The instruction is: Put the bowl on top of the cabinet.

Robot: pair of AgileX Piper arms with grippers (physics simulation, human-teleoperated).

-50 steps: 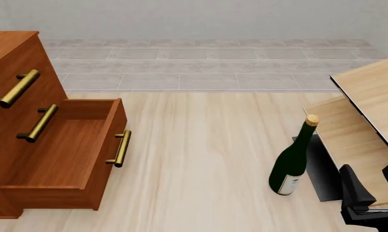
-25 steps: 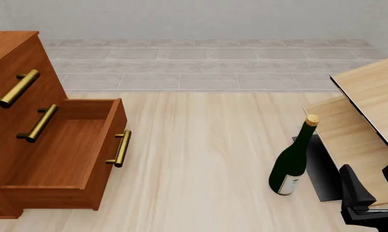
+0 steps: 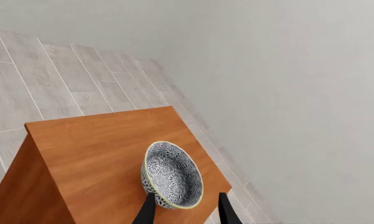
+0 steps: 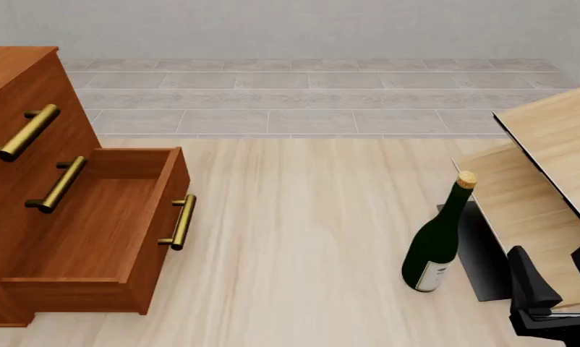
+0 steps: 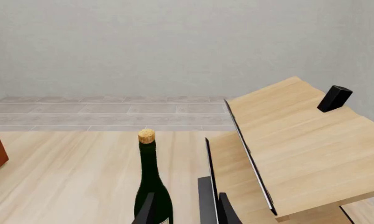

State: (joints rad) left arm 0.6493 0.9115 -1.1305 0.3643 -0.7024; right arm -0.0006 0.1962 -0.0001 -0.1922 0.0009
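The bowl (image 3: 172, 175) sits on top of the reddish-brown cabinet (image 3: 93, 154), near its far corner, with its speckled inside showing. My left gripper (image 3: 185, 194) is open just behind it, one finger on each side of the bowl's near edge; a gap shows beside one finger. In the front view the cabinet (image 4: 20, 181) stands at the left with its lowest drawer (image 4: 97, 231) pulled out; the bowl and the left gripper are out of that view. My right gripper (image 4: 552, 251) is open and empty at the lower right, near the wine bottle.
A green wine bottle (image 4: 435, 242) with a cork stands right of centre, close to my right gripper. A pale light-wood furniture piece (image 4: 550, 166) fills the right side, with a dark panel (image 4: 478, 253) at its foot. Tiled floor and a grey wall lie beyond.
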